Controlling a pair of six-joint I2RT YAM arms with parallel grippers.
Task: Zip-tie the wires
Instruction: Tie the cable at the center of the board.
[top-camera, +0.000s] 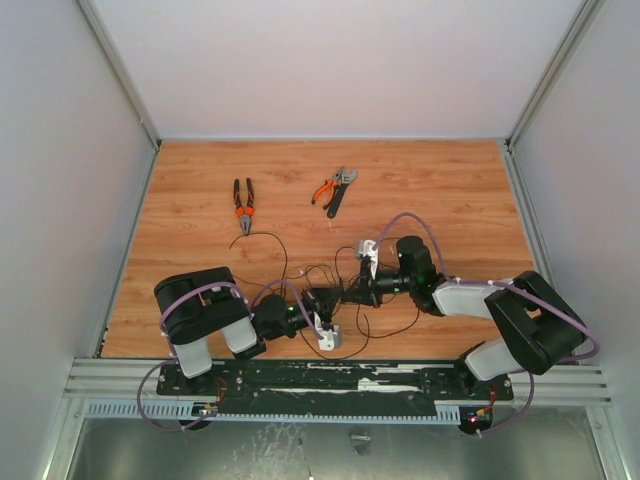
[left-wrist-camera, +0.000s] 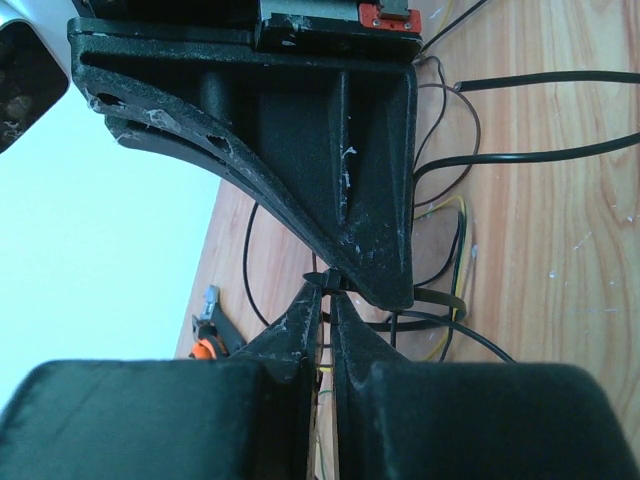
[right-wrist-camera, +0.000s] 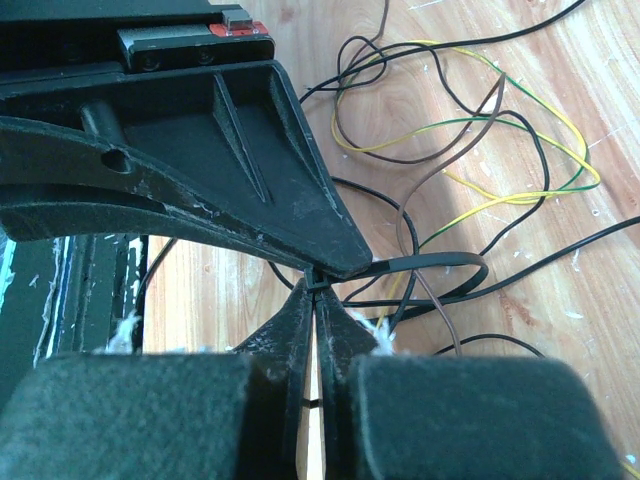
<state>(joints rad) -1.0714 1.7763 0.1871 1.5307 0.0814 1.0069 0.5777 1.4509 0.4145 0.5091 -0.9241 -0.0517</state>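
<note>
The zip tie (right-wrist-camera: 455, 262) is bent into a loop around a few strands of the wires (left-wrist-camera: 540, 154), a loose tangle of thin black, brown and yellow-green leads on the wooden table. Its small head (left-wrist-camera: 325, 277) sits exactly where the two grippers meet tip to tip. My left gripper (left-wrist-camera: 328, 290) is shut with the tie's head at its tips. My right gripper (right-wrist-camera: 318, 288) is shut on the tie from the opposite side. In the top view the left gripper (top-camera: 328, 299) and the right gripper (top-camera: 350, 293) touch near the table's front centre.
Orange-handled pliers (top-camera: 243, 203) lie at the back left. A second orange-handled tool (top-camera: 335, 189) lies at the back centre. Wire loops spread around both grippers. The metal rail (top-camera: 340, 380) runs along the near edge.
</note>
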